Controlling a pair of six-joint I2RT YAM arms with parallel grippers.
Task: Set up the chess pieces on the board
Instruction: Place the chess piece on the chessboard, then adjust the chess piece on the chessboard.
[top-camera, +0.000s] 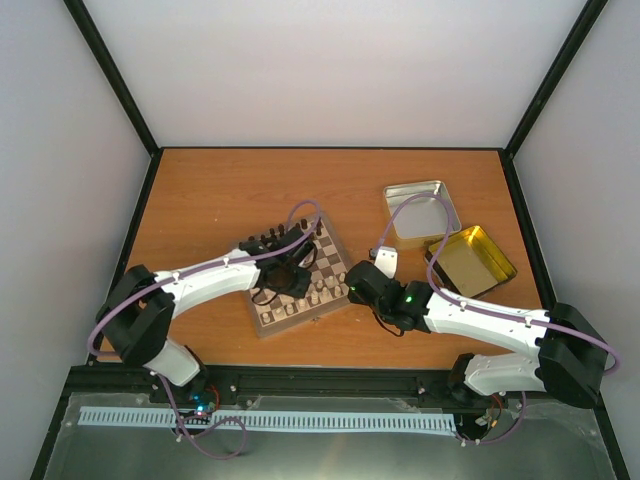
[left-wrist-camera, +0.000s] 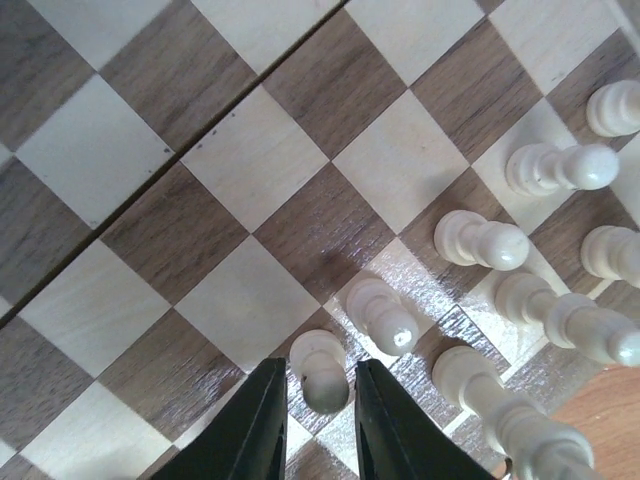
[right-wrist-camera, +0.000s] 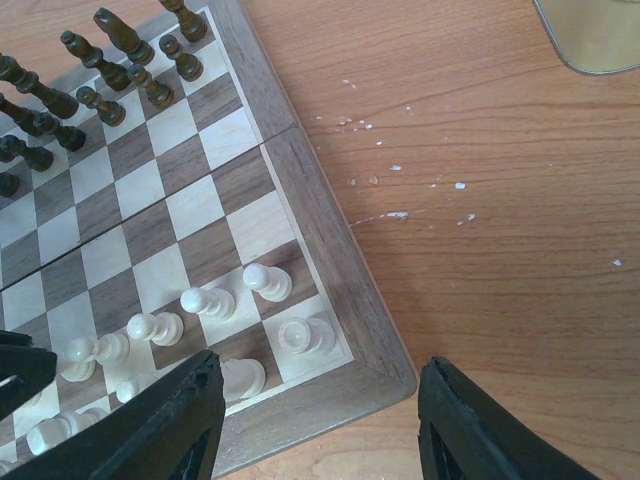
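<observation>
**Left fingers straddle a cream pawn near the chessboard's edge**

The left fingers (left-wrist-camera: 262, 425) stand narrowly parted on either side of an upright cream pawn (left-wrist-camera: 322, 372) on a dark square. I cannot tell whether they touch it. Other cream chessmen (right-wrist-camera: 210, 300) stand in two rows along the near side of the chessboard (right-wrist-camera: 335, 250), and the dark chessmen (right-wrist-camera: 110, 60) line the far side. The right fingers (right-wrist-camera: 190, 420) are spread wide and hold nothing, hovering over the board's corner and the desk (right-wrist-camera: 480, 200).
</observation>
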